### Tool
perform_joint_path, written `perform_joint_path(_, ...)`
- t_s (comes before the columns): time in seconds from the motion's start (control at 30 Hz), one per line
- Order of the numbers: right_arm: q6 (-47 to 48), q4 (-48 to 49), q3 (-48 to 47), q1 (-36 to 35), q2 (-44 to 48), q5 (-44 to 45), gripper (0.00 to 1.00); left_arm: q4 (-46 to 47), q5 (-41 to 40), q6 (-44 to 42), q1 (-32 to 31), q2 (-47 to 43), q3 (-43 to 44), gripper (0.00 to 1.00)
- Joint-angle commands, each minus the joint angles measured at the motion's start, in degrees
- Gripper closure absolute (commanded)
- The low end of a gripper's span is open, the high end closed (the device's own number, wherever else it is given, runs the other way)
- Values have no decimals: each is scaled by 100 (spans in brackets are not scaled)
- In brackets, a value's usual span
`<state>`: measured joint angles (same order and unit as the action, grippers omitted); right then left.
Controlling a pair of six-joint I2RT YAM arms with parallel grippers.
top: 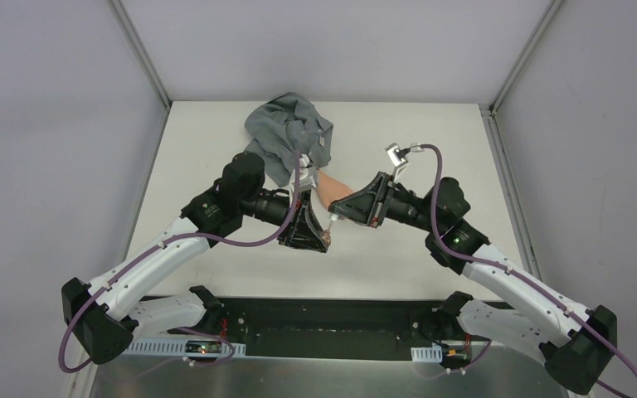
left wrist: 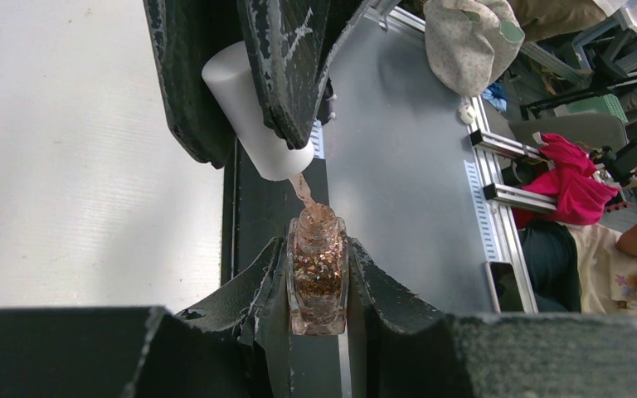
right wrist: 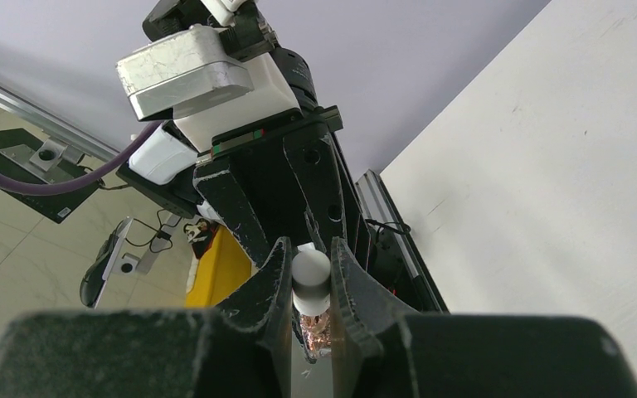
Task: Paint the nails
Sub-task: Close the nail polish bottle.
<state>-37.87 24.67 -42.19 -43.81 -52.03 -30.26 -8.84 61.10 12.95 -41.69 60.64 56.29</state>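
Observation:
My left gripper [top: 318, 238] is shut on a small clear bottle of coppery glitter polish [left wrist: 318, 278], held upright between its fingers. My right gripper [top: 337, 215] is shut on the bottle's white cap [right wrist: 310, 278], just above the bottle's open neck. The cap also shows in the left wrist view [left wrist: 253, 116], with its wet brush [left wrist: 303, 189] reaching down to the neck. The peach fake hand [top: 333, 189] lies on the table behind both grippers, its grey sleeve [top: 286, 133] bunched at the back. The nails are hidden behind the grippers in the top view.
The white table [top: 216, 149] has a black strip and metal plate [top: 323, 319] along its near edge, by the arm bases. Grey walls stand to the left, right and back.

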Motion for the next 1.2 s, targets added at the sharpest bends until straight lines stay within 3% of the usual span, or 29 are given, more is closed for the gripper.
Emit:
perform_joint_path(0.0,104,350,-307,-56,2,-71,100,245,148,25,-61,-31,3,100)
perform_joint_path(1.17,226,109,-329,-70,53,-86,100,245,121,9,-59,-76,-4,100)
